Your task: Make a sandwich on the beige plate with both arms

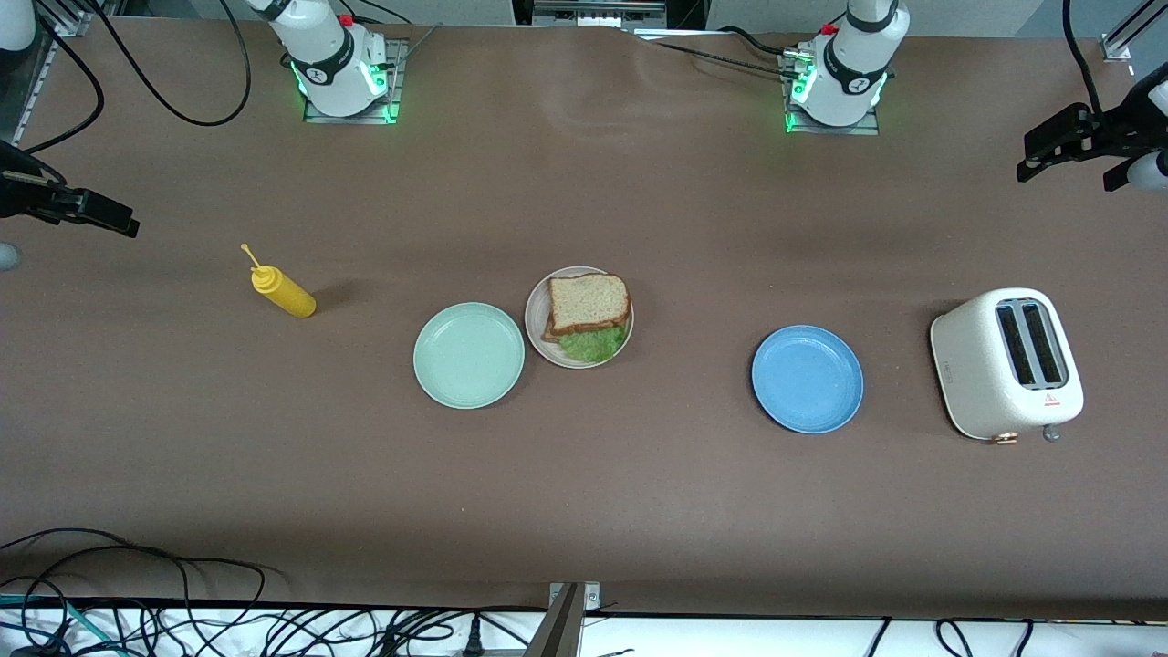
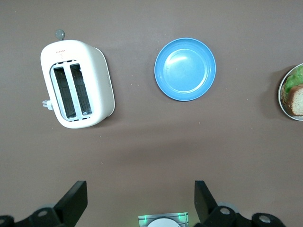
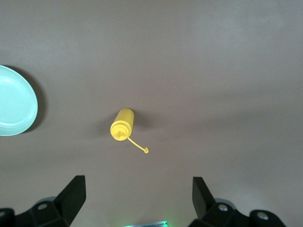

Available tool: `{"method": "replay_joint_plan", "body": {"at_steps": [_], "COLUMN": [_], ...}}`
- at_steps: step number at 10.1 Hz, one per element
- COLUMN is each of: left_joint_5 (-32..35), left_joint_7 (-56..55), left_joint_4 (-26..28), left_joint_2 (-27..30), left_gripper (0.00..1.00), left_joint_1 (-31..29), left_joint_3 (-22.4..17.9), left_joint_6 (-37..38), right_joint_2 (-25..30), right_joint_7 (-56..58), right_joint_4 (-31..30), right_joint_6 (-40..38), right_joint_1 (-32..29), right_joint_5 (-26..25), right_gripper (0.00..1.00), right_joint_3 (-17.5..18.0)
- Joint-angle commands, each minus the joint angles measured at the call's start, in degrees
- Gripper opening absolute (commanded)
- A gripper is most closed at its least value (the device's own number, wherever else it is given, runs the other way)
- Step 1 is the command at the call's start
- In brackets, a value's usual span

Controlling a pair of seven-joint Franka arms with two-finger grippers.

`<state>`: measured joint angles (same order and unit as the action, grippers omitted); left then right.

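Both arms raised and waiting, out at the table's two ends. Left gripper [image 2: 137, 201] high over bare table, fingers [image 2: 75, 198] spread wide, holding nothing. Right gripper [image 3: 137, 198] likewise aloft, fingers [image 3: 201, 194] wide apart, empty.

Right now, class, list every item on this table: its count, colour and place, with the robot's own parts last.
sandwich: one, tan bread with green lettuce, on the beige plate
beige plate: one, mid-table, beside the mint plate
mint plate: one, pale green, toward the right arm's end from the beige plate
blue plate: one, between beige plate and toaster
toaster: one, white, at the left arm's end
bottle: one, yellow, at the right arm's end
left gripper: black, open, high over the toaster's end, waiting
right gripper: black, open, high over the bottle's end, waiting
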<state>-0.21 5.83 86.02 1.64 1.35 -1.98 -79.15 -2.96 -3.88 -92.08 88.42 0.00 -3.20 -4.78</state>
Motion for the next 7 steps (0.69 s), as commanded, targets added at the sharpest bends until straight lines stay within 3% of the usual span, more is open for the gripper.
{"method": "replay_joint_plan", "body": {"at_steps": [1, 7], "left_joint_5": [-0.40, -0.49], "left_joint_7": [0.06, -0.03], "left_joint_4": [-1.82, -1.82], "left_joint_2": [-0.85, -0.85], "left_gripper": [1.00, 1.00], "left_joint_1": [-0.56, -0.65], "left_joint_3": [0.04, -0.13], "left_joint_6": [0.31, 0.48], "right_joint_2": [0.41, 0.41], "right_joint_7": [-0.07, -0.07], "right_joint_4": [1.55, 1.73], "right_joint_6": [-0.52, -1.49], "right_joint_1": [0.70, 0.70], "right_joint_5": [-0.31, -0.22], "right_gripper": [1.00, 1.00], "right_joint_3": [-0.41, -0.32]}}
